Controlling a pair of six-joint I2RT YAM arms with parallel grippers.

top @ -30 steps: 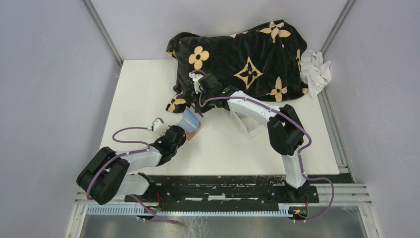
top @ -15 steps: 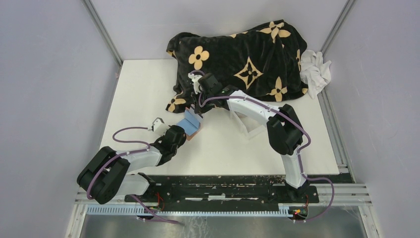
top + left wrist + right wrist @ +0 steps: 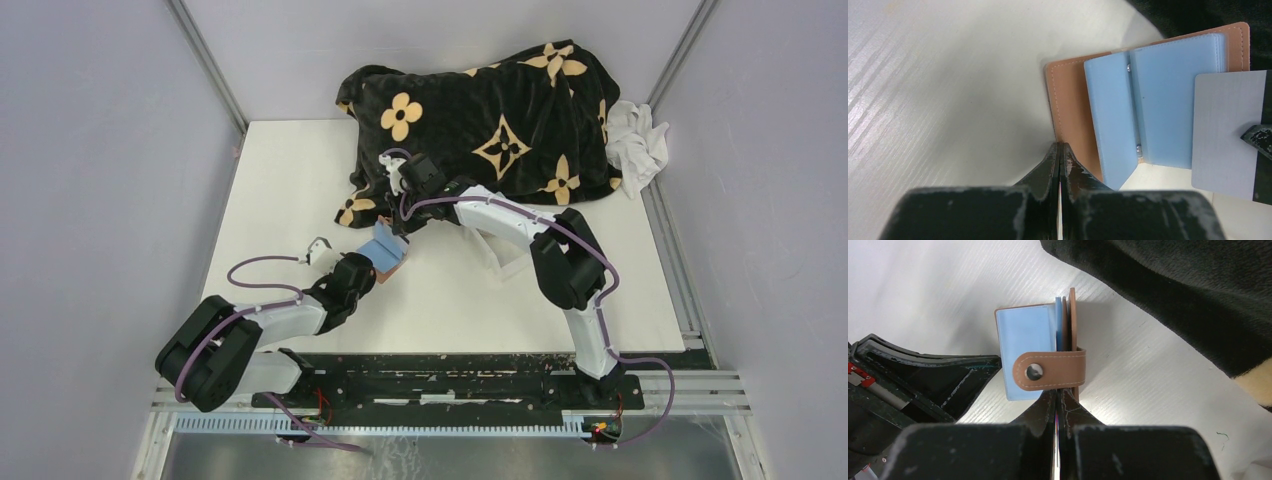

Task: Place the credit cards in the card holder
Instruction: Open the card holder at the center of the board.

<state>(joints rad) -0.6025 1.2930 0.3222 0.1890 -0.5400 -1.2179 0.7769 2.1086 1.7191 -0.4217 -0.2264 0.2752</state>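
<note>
The card holder [image 3: 388,254], brown leather with pale blue sleeves, stands open and tilted on the white table. My left gripper [image 3: 371,272] is shut on its brown edge, seen in the left wrist view [image 3: 1060,146], where the holder [image 3: 1073,100] spreads its blue leaves. My right gripper [image 3: 397,222] is shut on a grey-silver credit card [image 3: 1225,135] with a dark stripe, held just at the holder's open side. In the right wrist view the right gripper [image 3: 1057,393] has the card edge-on between its fingers, right below the holder's snap strap [image 3: 1053,371]. Other cards are out of view.
A black blanket with tan flowers [image 3: 490,120] lies heaped at the back, close behind my right gripper, and shows in the right wrist view [image 3: 1173,290]. A white cloth [image 3: 636,140] sits at the back right. A clear plastic tray [image 3: 505,256] lies under the right arm.
My right gripper has shifted slightly left and nearer with the card, closing on the holder. The left gripper keeps its hold; the holder has tilted slightly.
</note>
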